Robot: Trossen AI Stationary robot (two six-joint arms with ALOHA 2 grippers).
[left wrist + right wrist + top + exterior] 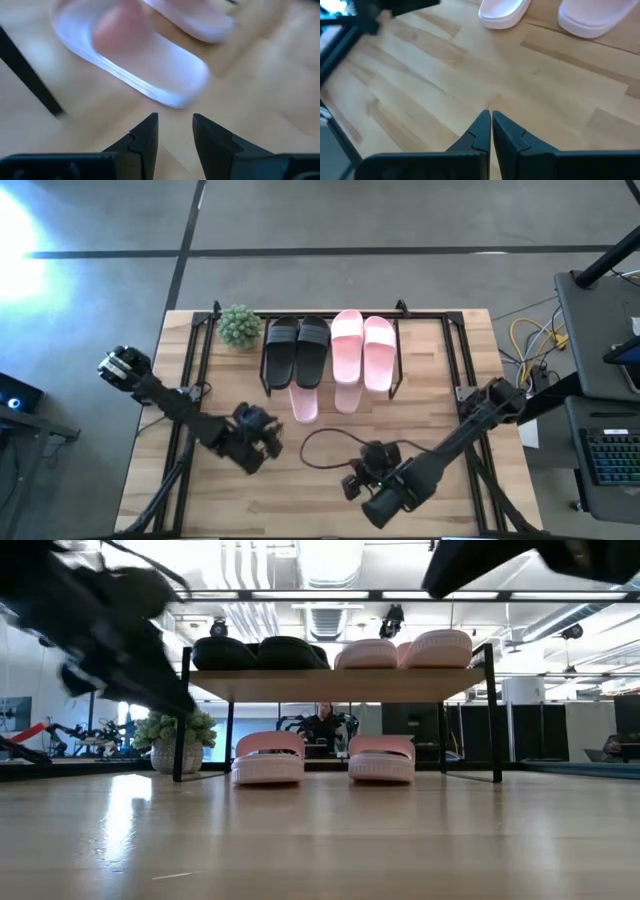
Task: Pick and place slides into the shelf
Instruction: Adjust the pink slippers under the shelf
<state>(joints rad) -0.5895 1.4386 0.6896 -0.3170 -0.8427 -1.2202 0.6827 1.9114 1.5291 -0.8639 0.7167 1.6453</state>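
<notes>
High view: pink slides (362,350), black slides (297,351) atop shelf (430,315).

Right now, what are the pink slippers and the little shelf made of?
The pink slides look like soft moulded foam or rubber: smooth, matte, rounded edges, one piece. The shelf seems to have a pale wooden plank top, flat with a light grain colour, on thin black legs, probably painted metal, though that is hard to tell.

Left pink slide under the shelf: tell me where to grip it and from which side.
Grip the heel end of the left pink slide, coming from the table's front. Only that end sticks out from under the shelf; the strap sits beneath the plank. The left hand, open and empty, is nearest.
</notes>
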